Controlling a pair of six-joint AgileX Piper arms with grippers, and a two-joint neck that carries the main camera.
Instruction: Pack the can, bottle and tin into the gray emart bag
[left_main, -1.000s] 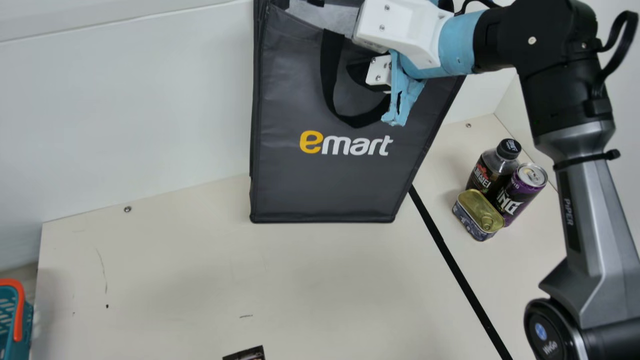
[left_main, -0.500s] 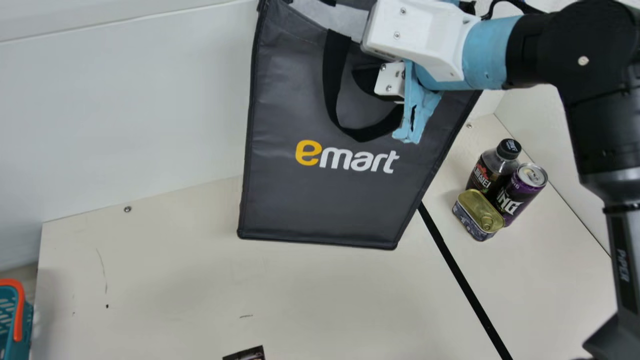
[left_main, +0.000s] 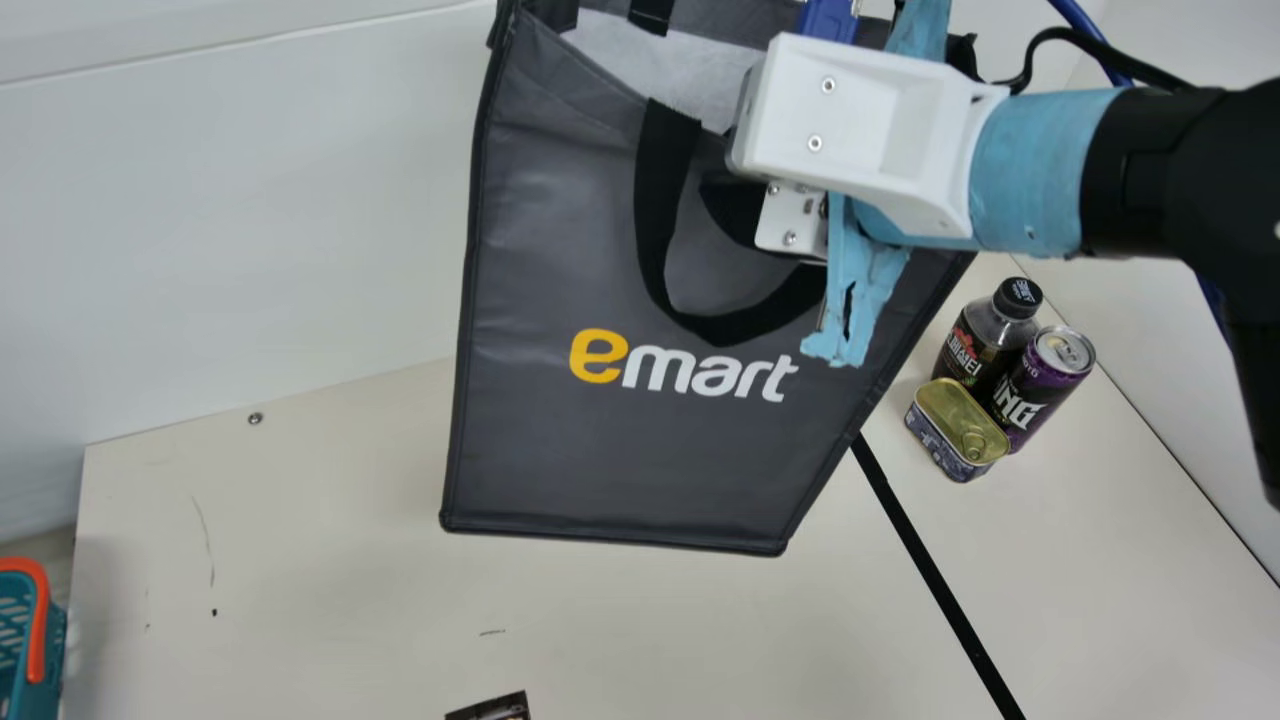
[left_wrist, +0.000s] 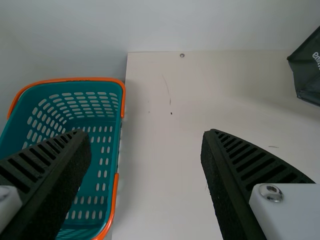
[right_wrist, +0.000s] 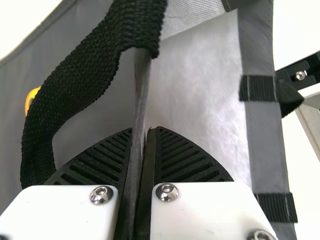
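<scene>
Left: teal basket (left_wrist: 123, 102). Left gripper (left_wrist: 145, 136) spread wide, holding nothing. Middle, far side: gray bag (left_main: 630, 450), tilted, mouth open. Right gripper (right_wrist: 144, 130) closed on its upper wall, by a handle (left_main: 655, 200). Right: tin (left_main: 958, 430) nearest, bottle (left_main: 990, 335) behind, can (left_main: 1045, 385) rightmost, close together on table (left_main: 300, 600). Tally: 0 of 3 packed. Bag gripped, probably being positioned; all 3 left to load.

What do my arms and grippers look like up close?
The right arm is black, with light-blue wrap, ragged further down, a white housing and a looping black cable. Left gripper and right gripper match: black ribbed fingers with rounded outlines on white mounts with silver screws.
</scene>
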